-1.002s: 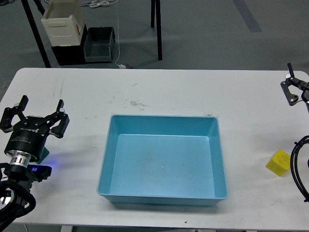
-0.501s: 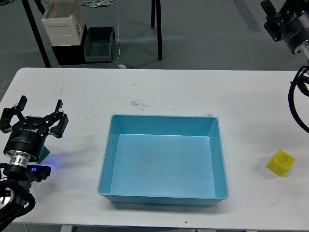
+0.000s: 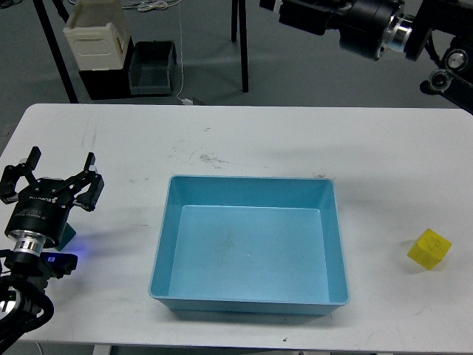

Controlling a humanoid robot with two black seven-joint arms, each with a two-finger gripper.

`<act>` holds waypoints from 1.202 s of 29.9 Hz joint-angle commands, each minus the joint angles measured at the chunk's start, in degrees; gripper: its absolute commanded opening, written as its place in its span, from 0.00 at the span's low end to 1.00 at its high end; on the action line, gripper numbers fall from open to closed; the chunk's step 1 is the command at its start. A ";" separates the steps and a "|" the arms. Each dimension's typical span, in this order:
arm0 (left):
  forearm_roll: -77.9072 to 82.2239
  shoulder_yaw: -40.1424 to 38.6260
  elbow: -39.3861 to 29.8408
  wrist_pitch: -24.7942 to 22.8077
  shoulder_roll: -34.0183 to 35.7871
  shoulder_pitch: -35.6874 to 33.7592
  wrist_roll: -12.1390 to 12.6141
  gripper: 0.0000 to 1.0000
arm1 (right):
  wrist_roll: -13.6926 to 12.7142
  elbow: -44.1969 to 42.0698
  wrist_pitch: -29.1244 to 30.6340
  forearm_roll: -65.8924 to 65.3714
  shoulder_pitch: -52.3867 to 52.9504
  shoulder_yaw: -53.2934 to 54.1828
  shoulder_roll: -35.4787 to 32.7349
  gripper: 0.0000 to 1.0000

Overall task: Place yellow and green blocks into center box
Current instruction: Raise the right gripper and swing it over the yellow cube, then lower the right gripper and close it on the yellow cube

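Observation:
A yellow block [image 3: 429, 248] lies on the white table [image 3: 295, 140] at the right, apart from the box. The light blue box [image 3: 248, 186] stands in the middle and is empty. Only a green sliver of the green block [image 3: 69, 237] shows at the left, under my left gripper [image 3: 53, 177], which is open above it. My right arm reaches in along the top edge, high off the table. Its gripper [image 3: 295, 12] is dark and partly cut off, far from the yellow block.
Beyond the table's far edge, on the floor, stand a cream crate [image 3: 94, 31] on a black base, a dark bin [image 3: 151, 66] and black frame legs [image 3: 239, 44]. A white cable hangs there.
My right arm has swung up from the table's right edge to the top of the view and now stretches leftward. The left arm and both blocks have not moved.

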 commanded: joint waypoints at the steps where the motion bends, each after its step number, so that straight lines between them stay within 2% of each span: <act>1: -0.02 0.00 0.00 0.00 0.00 0.04 0.00 1.00 | 0.69 0.53 6.82 -0.80 7.30 -6.52 -4.26 0.99; 3: -0.02 0.00 0.09 0.00 -0.17 0.04 0.00 1.00 | 0.69 1.93 9.91 -0.71 10.47 -8.20 -7.87 0.99; 9: -0.02 0.00 0.44 0.00 -0.17 0.04 0.00 1.00 | 0.69 13.18 18.58 -4.91 14.70 -13.21 -20.44 1.00; 18: -0.02 0.00 0.61 0.00 -0.17 0.04 0.00 1.00 | 0.69 23.29 18.58 -10.81 11.64 -21.02 -31.34 0.99; 22: -0.02 0.09 0.61 0.00 -0.26 0.13 0.00 1.00 | 0.69 25.41 18.58 -20.81 9.09 -24.46 -36.18 0.99; 36: -0.02 0.09 2.28 0.00 -1.84 0.13 0.00 1.00 | 0.69 23.30 18.58 -23.30 -3.65 -24.55 -34.43 0.98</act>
